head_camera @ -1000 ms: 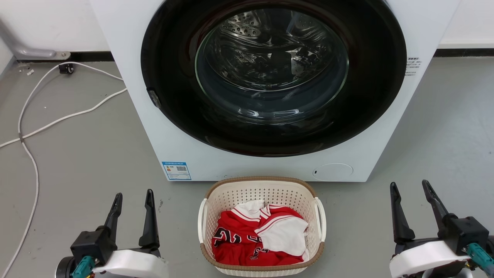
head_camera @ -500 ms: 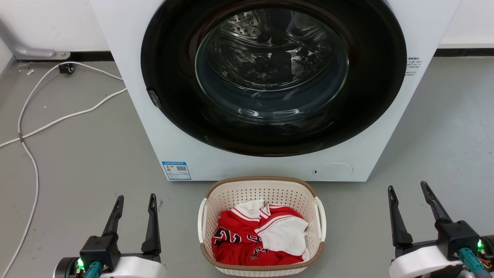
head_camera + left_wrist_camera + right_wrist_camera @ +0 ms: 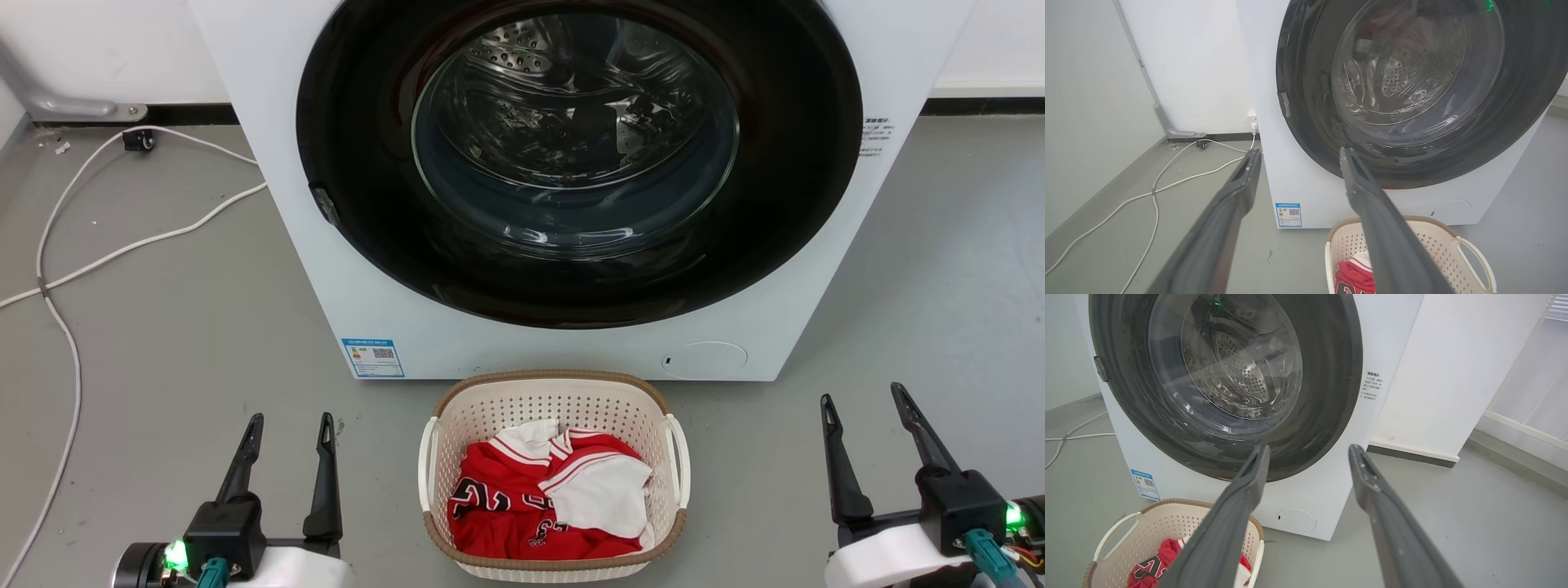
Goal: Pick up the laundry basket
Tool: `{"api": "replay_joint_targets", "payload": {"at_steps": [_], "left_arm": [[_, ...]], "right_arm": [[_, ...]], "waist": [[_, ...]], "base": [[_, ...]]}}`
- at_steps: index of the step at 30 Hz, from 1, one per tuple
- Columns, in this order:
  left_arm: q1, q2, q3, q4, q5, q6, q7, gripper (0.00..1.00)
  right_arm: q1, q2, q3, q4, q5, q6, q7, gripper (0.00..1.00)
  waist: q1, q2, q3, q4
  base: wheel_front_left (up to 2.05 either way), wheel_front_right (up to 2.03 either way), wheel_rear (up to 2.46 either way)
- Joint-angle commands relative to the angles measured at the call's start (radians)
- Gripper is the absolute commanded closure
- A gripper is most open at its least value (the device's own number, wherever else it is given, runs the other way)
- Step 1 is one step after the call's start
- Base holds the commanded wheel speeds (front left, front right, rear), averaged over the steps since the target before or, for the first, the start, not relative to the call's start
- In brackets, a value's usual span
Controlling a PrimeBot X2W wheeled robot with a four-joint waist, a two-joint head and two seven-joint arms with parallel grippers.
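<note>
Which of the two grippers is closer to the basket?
The left gripper: in the head view, the floor between it and the basket is narrower than beside the right gripper. Neither touches it.

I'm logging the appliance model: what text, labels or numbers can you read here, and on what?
Blue sticker on the washing machine: QR code and print, too small to read.
Small print right of the door: too small.
Black characters on the red jersey in the laundry basket: folded, unreadable.
</note>
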Motion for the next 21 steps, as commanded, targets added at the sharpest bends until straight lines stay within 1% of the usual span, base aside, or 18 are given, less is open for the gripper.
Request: {"api": "replay_joint_targets", "payload": {"at_steps": [1, 16, 21], "left_arm": [[0.009, -0.002, -0.001, 0.001, 0.005, 0.005, -0.006, 0.0], [0.008, -0.002, 0.0, -0.001, 0.007, 0.011, -0.006, 0.0], [-0.02, -0.002, 0.005, 0.005, 0.0, 0.009, -0.006, 0.0]], "right_arm": [[0.009, -0.003, -0.002, -0.002, 0.004, -0.001, -0.003, 0.0], [0.002, -0.003, -0.003, -0.004, 0.014, -0.001, -0.003, 0.0], [-0.019, -0.003, -0.001, -0.008, 0.021, -0.001, -0.003, 0.0]], "waist": [[0.0, 0.0, 0.001, 0.0], [0.0, 0.0, 0.007, 0.001], [0.0, 0.0, 0.025, 0.001]], "base": [[0.0, 0.0, 0.0], [0.0, 0.0, 0.0], [0.0, 0.0, 0.0]]}}
